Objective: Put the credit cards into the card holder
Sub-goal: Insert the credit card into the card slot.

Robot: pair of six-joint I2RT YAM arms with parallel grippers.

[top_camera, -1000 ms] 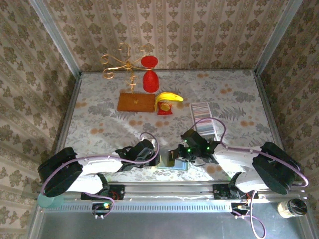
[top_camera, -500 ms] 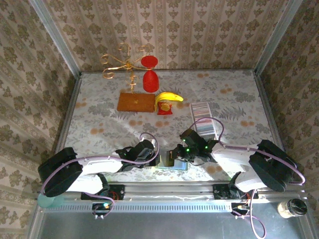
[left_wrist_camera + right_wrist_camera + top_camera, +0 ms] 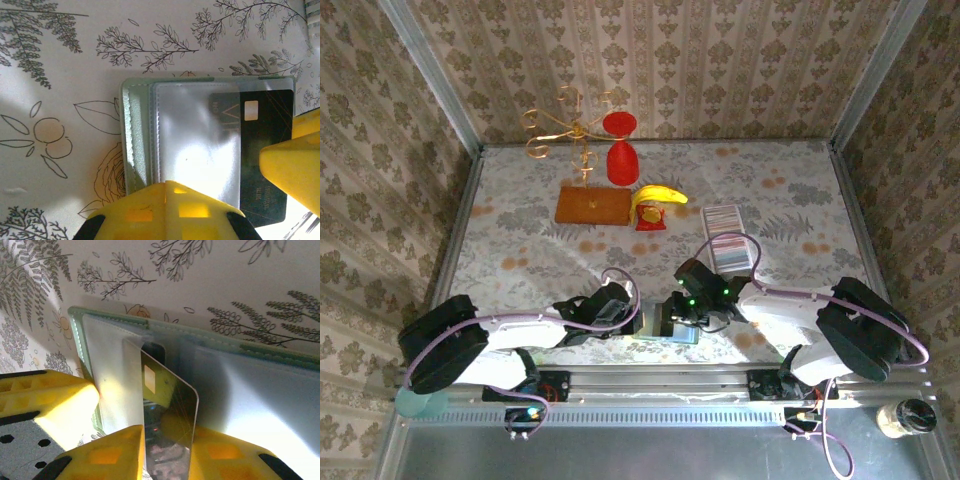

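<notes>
Fingers of the left gripper (image 3: 165,195) are shut tight together. Their tips sit over the near edge of the card holder (image 3: 192,135), which lies open and flat on the flowery table (image 3: 75,60). The holder stretches away from these fingers. It is pale green at the rim and shiny grey inside.

Fingers of the right gripper (image 3: 167,435) stand a little apart. A dark card (image 3: 167,400) with a small pale chip leans in the gap between them. It is tilted, not flat. Its far end, away from the fingertips, looks tucked into a pocket of the holder. I cannot tell if either finger is touching the card.

The two grippers are close together, one at each side of the holder. The holder is right under both sets of tips. More credit cards (image 3: 723,220) sit in a striped row well past the right fingers and farther still from the left ones.
</notes>
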